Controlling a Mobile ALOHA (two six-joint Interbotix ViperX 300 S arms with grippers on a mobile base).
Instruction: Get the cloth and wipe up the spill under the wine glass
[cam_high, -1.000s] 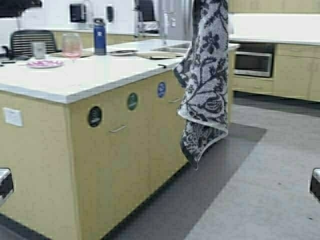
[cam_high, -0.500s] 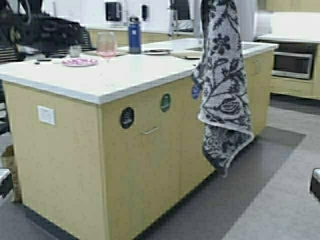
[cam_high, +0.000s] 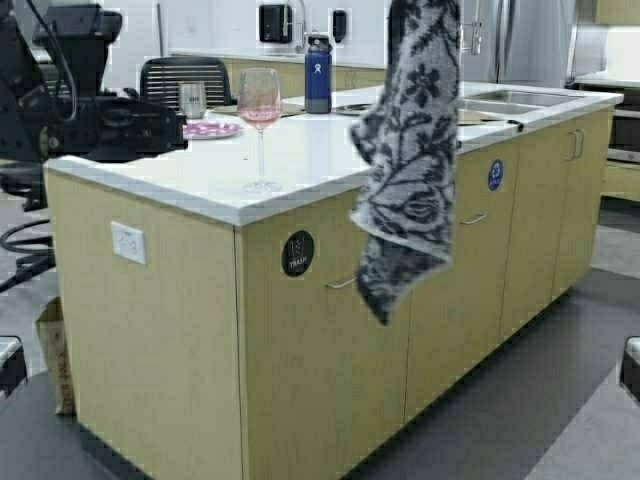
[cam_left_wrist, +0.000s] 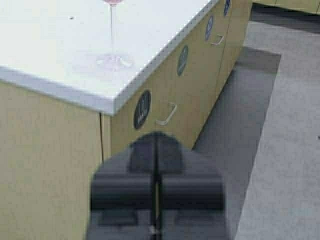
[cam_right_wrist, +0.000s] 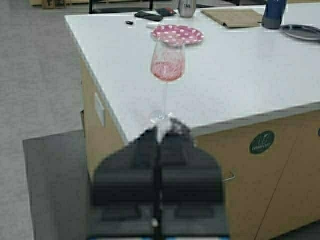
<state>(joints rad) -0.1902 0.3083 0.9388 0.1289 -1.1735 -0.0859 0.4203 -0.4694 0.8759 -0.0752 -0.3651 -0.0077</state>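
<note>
Item: the cloth (cam_high: 410, 150). It hangs free in the air in front of the island counter's (cam_high: 330, 160) long front edge, off the top, its upper end out of the high view. It drapes in soft folds with one corner trailing low. Judged limp, light and absorbent, so it will not hold a shape. It is best kept pinched at the upper hem and laid down flat before wiping.

Right gripper (cam_right_wrist: 159, 137): fingers pressed together with a pale tuft of fabric at the tips. This is taken to be the hold on the cloth.

Left gripper (cam_left_wrist: 156, 150): fingers closed together with nothing between them, held up by the counter's left end.

Item: the wine glass (cam_high: 259, 120). It stands upright near the front edge, towards the counter's near left corner, with pinkish liquid in the bowl. A faint wet patch (cam_left_wrist: 92, 62) lies around its foot. Judged fragile, top-heavy and smooth, it is best gripped low on the stem and lifted straight up.

Farther back on the counter are a dotted plate (cam_high: 210, 129), a steel mug (cam_high: 192, 100) and a blue bottle (cam_high: 318, 60).
</note>
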